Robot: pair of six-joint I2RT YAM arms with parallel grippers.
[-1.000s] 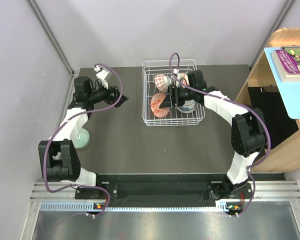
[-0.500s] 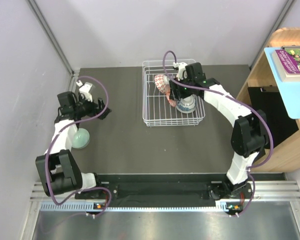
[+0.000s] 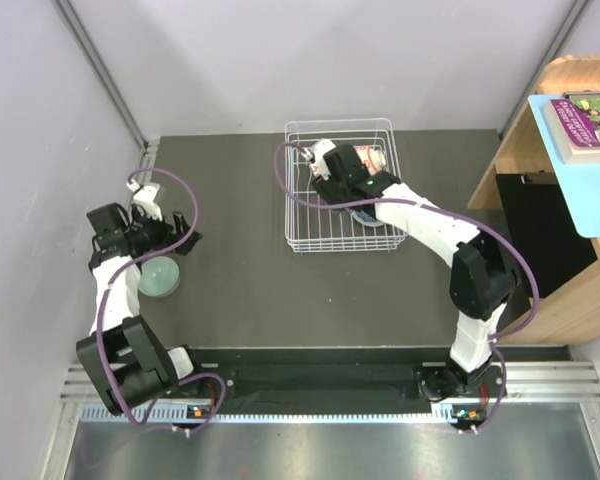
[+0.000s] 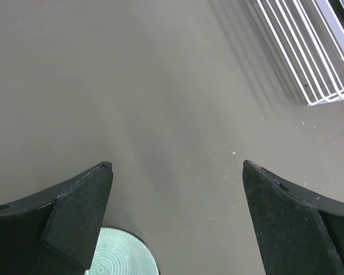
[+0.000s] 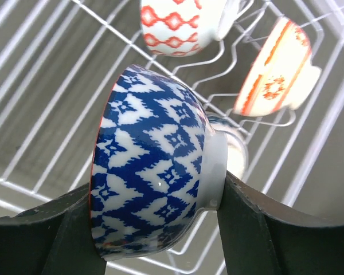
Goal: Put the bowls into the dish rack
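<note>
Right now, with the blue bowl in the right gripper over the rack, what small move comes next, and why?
Probably lower the right gripper slightly to seat the blue bowl between the rack wires, then open. It grips the bowl on edge, rim to foot, apparently above bare wires, with two orange bowls standing farther along.

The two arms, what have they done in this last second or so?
The left gripper, open, swung left and back toward the near edge, ending close to the pale green bowl. The right gripper moved toward the far left of the dish rack, with the blue-and-white bowl clamped on edge between its fingers. The green bowl and the rack stayed put.
</note>
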